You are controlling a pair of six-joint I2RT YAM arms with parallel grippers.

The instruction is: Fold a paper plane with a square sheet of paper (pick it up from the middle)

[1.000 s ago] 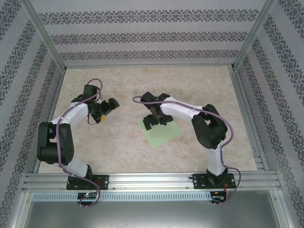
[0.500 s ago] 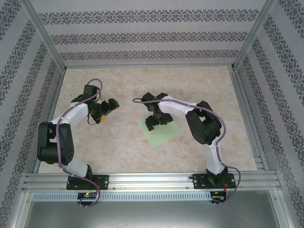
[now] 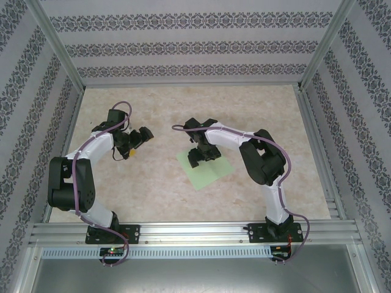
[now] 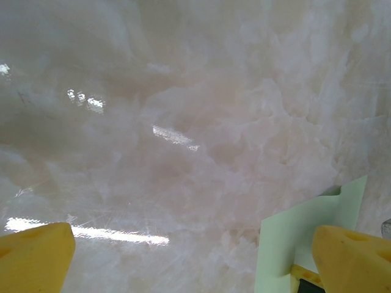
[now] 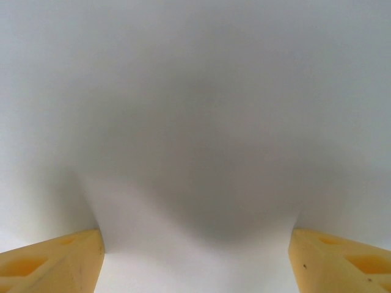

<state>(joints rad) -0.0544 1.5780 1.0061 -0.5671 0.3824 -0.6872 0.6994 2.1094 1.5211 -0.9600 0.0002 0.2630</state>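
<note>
- Since it is one thin, pale green leaf, the square sheet of paper (image 3: 209, 174) should weigh almost nothing, bend at any touch and crease for good where squeezed hard.
- Location: almost flat on the table (image 3: 153, 195), right of centre and set cornerwise to the near edge. Two corners show in the left wrist view (image 4: 299, 241).
- Surface: the tabletop looks glossy, so the sheet will likely slide rather than lift if pushed sideways. One edge stands a little proud.
- Hold: judged best at the middle, as the task asks. Pads pressed down and drawn together should raise a small ridge to pinch.
- Right gripper (image 3: 201, 156): low over the sheet's far half, inside its outline. In its own camera the yellow fingers (image 5: 55, 262) stand spread, with plain paper (image 5: 195, 91) between them and nothing pinched yet.
- Left gripper (image 3: 142, 137): fully spread, well apart from the sheet, over bare table.
- Risk: an off-centre or heavy pinch would leave a stray crease or drag the sheet askew.
</note>
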